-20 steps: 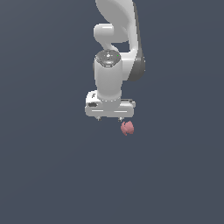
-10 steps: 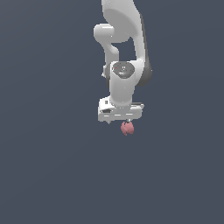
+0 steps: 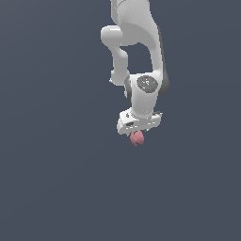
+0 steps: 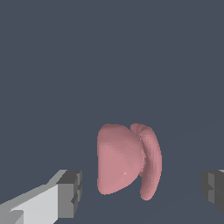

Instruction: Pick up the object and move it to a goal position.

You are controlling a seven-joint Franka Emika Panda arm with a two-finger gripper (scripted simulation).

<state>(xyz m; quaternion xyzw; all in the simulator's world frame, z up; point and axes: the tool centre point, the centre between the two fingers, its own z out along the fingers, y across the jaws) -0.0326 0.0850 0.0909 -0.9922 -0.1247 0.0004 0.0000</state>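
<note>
I'm lining up the grasp: gripper (image 4: pixel 140 190) spread wide, holding nothing, object (image 4: pixel 128 164) between the fingers (image 4: pixel 70 193). Next, I'd lower the open gripper further around it.

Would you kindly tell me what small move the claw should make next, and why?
Probably lower the open claw further around the pinkish-red lumpy blob. In the wrist view the blob sits between the two dark finger pads, with gaps on both sides, so nothing appears to grip it yet.
</note>
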